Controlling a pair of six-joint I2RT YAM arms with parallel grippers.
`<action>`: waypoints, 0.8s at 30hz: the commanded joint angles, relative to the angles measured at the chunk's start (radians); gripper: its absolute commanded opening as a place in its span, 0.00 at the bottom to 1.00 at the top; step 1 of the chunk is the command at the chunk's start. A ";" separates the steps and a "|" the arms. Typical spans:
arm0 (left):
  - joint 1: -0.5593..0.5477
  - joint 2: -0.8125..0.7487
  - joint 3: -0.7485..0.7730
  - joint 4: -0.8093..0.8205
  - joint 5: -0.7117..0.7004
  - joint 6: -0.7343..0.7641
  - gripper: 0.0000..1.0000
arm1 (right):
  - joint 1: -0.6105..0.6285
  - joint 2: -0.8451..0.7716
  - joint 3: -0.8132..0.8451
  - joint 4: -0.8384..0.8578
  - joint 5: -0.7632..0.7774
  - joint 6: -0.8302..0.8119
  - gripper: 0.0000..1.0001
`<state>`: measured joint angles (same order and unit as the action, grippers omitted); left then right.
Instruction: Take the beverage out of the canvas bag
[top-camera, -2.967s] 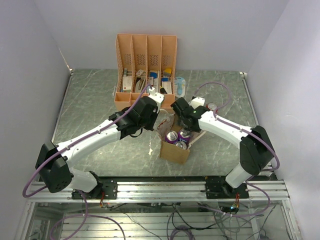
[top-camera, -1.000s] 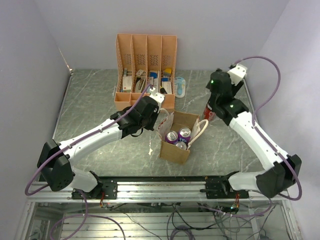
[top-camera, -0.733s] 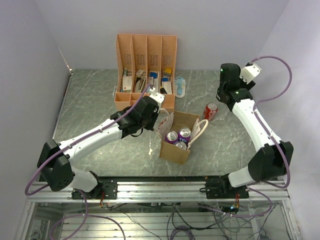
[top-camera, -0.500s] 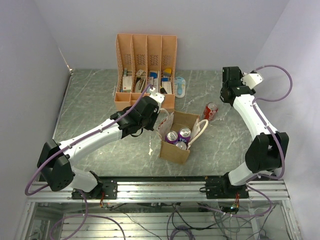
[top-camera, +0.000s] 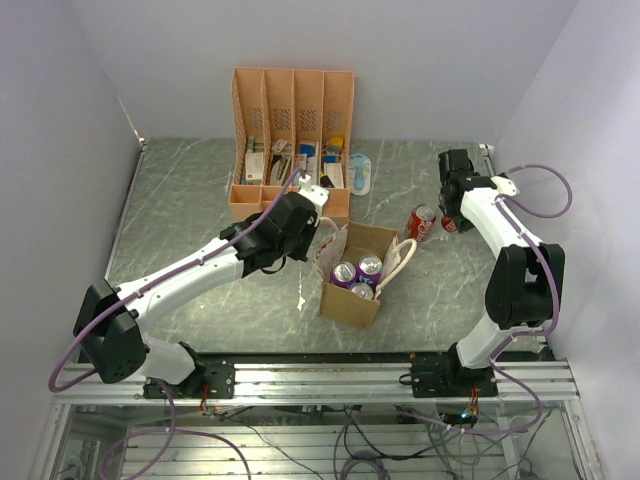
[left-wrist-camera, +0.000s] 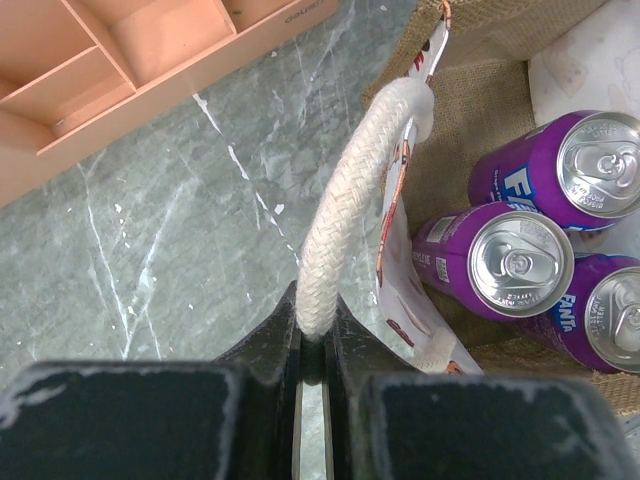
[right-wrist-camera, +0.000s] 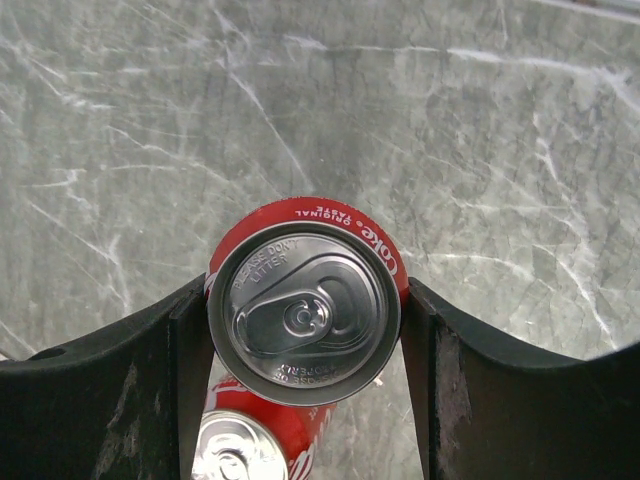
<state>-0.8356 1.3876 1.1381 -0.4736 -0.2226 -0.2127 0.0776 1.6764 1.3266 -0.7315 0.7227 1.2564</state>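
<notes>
Your left claw (left-wrist-camera: 312, 345) is clamped tight on the braided white rope handle (left-wrist-camera: 345, 215). The canvas bag (top-camera: 350, 305) sits at the centre of the overhead frame: boxy, coarse tan weave, mouth open. Three glossy purple cans (left-wrist-camera: 520, 262) stand upright inside. Right of the bag, a red can (top-camera: 422, 222) stands on the veined grey tabletop (top-camera: 200, 210). At upper right, your right claw (right-wrist-camera: 305, 325), jaws wide, grips a red Coke can (right-wrist-camera: 303, 290) by its sides.

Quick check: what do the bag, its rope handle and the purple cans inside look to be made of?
Canvas bag: coarse woven fabric, jute-like and matte; the open weave shows. Handle: whitish braided rope, likely cotton, pinched by the left gripper. Purple cans: metal, probably aluminium, with glossy printed walls and dull silver lids with pull tabs.
</notes>
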 joint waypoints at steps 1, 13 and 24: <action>0.009 -0.022 0.031 -0.011 -0.012 0.018 0.07 | -0.003 -0.003 -0.025 0.066 0.023 0.066 0.00; 0.009 -0.022 0.032 -0.012 -0.013 0.018 0.07 | 0.020 0.176 0.123 -0.093 -0.020 0.079 0.00; 0.009 -0.021 0.032 -0.013 -0.010 0.019 0.07 | 0.059 0.202 0.162 -0.166 -0.010 0.122 0.00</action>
<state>-0.8356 1.3857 1.1381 -0.4763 -0.2222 -0.2127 0.1253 1.8671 1.4326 -0.8333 0.6777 1.3304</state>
